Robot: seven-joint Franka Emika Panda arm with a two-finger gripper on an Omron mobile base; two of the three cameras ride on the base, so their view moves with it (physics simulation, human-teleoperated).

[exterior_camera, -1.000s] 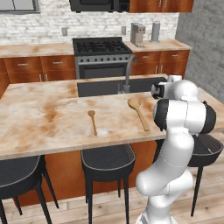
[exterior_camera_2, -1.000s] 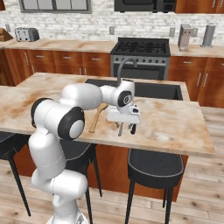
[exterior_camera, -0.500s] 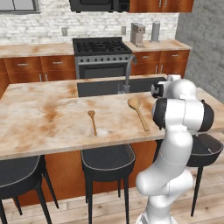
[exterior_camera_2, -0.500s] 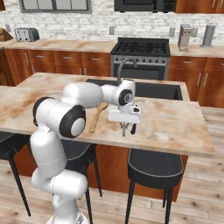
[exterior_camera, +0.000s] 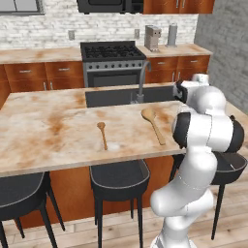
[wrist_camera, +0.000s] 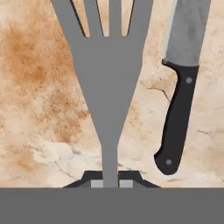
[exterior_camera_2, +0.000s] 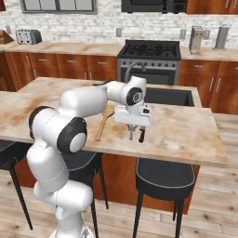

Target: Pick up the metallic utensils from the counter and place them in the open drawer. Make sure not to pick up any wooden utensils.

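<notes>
The white arm (exterior_camera: 203,131) rose at the right edge of the counter (exterior_camera: 48,135), its own body hiding the fingers. Two wooden spoons lay on the slab: the short one (exterior_camera: 102,133) mid-counter, the longer one (exterior_camera: 154,124) closer to the arm. The faucet (exterior_camera: 141,80) curved over the dark sink (exterior_camera: 126,96) behind them.

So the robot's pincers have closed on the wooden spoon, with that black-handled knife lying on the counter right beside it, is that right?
Not quite. The gripper has closed on a grey spatula, not a wooden spoon; the hand view shows its slots and narrow handle running down between the fingertips. The black-handled knife does lie on the counter right beside it.
</notes>
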